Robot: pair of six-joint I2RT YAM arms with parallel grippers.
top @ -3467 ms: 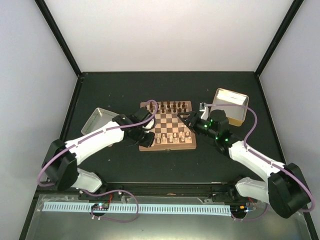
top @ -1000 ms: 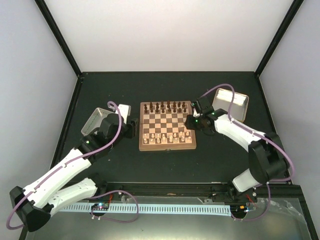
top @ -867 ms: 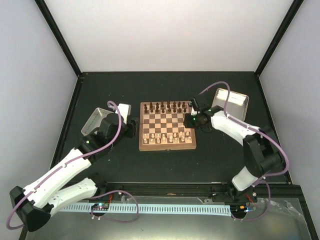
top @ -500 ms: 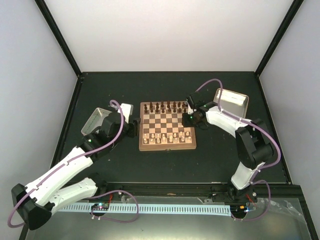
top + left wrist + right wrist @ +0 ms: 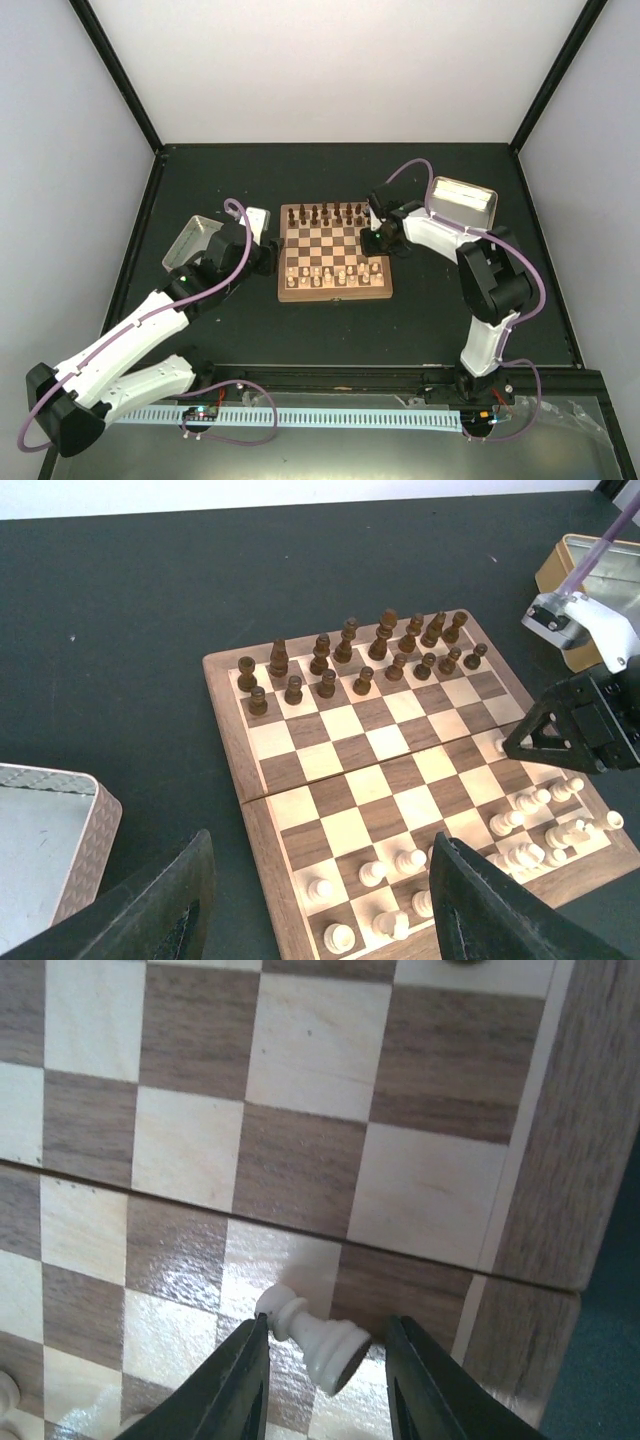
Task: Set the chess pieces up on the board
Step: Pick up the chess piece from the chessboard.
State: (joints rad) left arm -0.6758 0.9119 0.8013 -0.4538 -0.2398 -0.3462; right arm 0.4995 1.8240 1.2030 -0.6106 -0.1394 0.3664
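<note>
Fingertips of the right claw in view, contact with the tilted pale pawn unclear.

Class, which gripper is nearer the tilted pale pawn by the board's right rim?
Right. The right gripper straddles the pawn, a finger on each side; the left gripper hovers off the board's left edge, far across from it.

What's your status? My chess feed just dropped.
Right fingers flank a tipped cream pawn at the right edge of the board, grip unclear. Left fingers open, empty, off-board. Nothing obstructing.
</note>
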